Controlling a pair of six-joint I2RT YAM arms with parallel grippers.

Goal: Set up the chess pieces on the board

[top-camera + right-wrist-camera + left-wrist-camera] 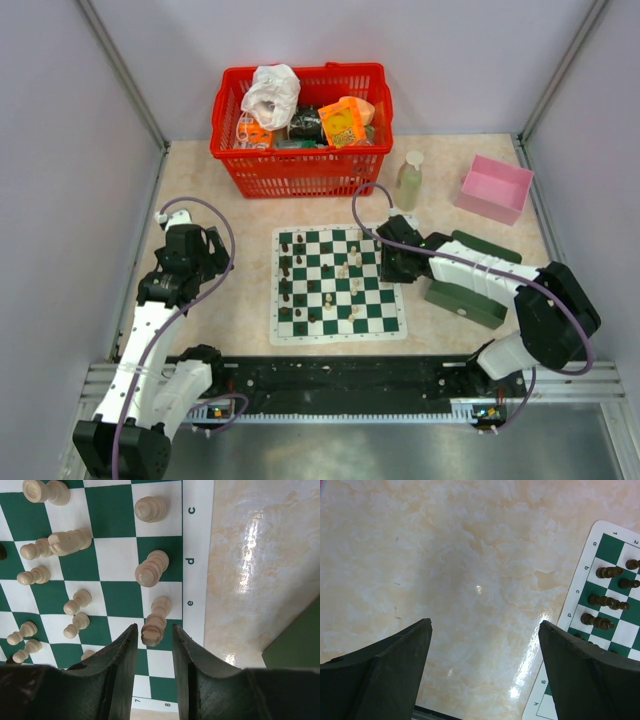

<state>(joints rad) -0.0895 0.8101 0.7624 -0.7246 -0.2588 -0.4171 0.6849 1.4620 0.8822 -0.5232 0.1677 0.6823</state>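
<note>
A cream piece (152, 625) on the edge row of the board (198, 540) is flanked by the right hand (154, 630), released and narrowly parted. If a finger is dragged on withdrawal, the piece could be toppled onto neighbours (151, 569). The left hand (485, 665) is held open.

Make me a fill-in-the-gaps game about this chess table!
The basket behind the board is ___. The open box at the back right is ___. The board's squares are white and dark ___. The right gripper has a ___ chess piece between its fingers.
Missing words: red, pink, green, cream.
</note>
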